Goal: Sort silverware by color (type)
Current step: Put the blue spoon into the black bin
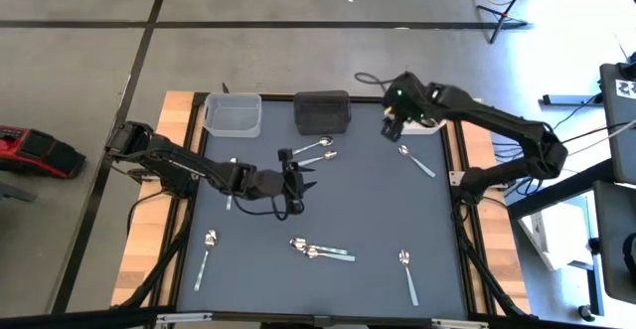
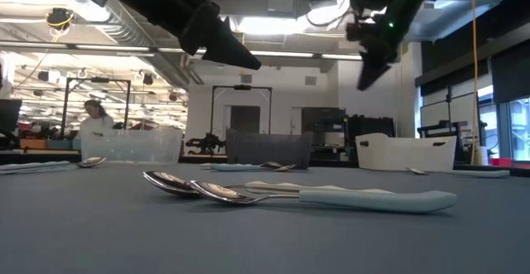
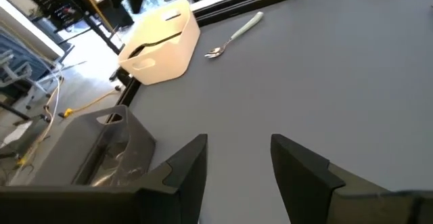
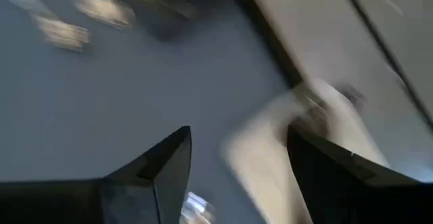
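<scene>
While both pincers hang empty, sorting is barely begun.
My left pincer [image 1: 298,182] gapes mid-surface; my right pincer [image 1: 391,127], open at one o'clock, should drop onto the slim silver spoon [image 1: 416,161].

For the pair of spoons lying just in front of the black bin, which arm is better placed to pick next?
Probably the left. The left gripper hangs open just below the two spoons, while the right gripper sits farther off, near the table's far right edge beside a different spoon.

Right wrist view motion-blurred: pale bin [image 4: 270,156] and spoons [image 4: 81,17] smeared. White bin hidden beneath right arm in high view.
</scene>
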